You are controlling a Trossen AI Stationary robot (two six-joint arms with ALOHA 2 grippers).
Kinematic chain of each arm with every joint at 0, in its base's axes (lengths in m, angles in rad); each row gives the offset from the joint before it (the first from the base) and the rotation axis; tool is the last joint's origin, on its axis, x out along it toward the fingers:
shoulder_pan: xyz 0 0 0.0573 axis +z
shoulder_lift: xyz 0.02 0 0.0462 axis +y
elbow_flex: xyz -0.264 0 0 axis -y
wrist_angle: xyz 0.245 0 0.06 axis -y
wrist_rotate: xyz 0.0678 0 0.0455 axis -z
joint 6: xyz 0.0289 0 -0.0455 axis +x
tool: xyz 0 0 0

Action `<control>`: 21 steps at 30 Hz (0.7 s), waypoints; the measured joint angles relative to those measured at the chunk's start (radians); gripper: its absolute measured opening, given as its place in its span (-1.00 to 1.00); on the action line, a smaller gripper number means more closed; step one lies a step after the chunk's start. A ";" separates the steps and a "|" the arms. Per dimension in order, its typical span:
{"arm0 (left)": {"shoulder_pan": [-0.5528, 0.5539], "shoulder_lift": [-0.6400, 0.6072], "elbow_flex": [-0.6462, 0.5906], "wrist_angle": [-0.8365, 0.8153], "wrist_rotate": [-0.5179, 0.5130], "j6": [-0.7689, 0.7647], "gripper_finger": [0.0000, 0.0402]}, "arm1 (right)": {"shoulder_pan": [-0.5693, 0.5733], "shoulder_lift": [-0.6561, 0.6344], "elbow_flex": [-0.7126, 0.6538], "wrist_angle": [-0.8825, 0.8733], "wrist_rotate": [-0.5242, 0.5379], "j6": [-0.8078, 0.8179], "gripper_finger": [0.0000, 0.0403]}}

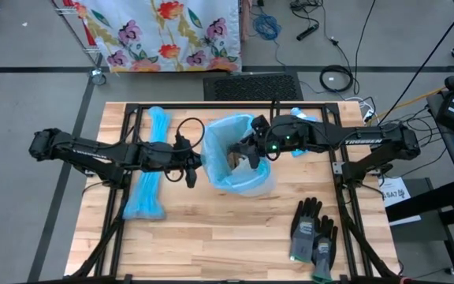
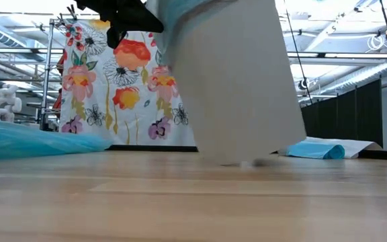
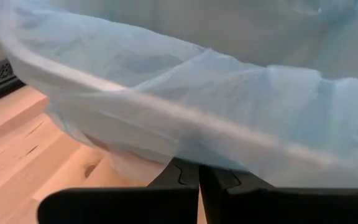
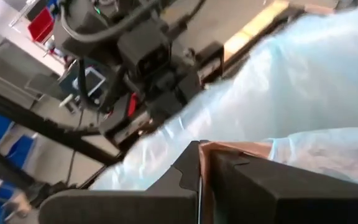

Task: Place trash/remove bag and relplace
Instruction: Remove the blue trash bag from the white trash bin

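There is one white bin [image 1: 247,177] with one blue bag [image 1: 231,154] in it. One brown paper piece [image 1: 233,160] shows inside the bag. Two gray work gloves [image 1: 312,233] lie near the desk's [image 1: 211,237] front right corner. One long blue bag roll [image 1: 150,166] lies by the left edge. Another blue packet [image 1: 302,118] sits near the back edge. There are two robot arms.

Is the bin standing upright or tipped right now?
Tipped. The bin leans on the table, its blue liner mouth tilted to the left in the high view.
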 joint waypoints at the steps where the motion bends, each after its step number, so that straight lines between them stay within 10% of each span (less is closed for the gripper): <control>1: 0.000 0.000 0.000 0.000 0.000 0.000 -1.00 | 0.000 0.000 0.000 -0.013 -0.017 0.013 -1.00; 21: 0.001 0.000 0.002 0.003 -0.005 0.001 -1.00 | 0.004 -0.092 0.024 -0.183 -0.064 -0.013 -1.00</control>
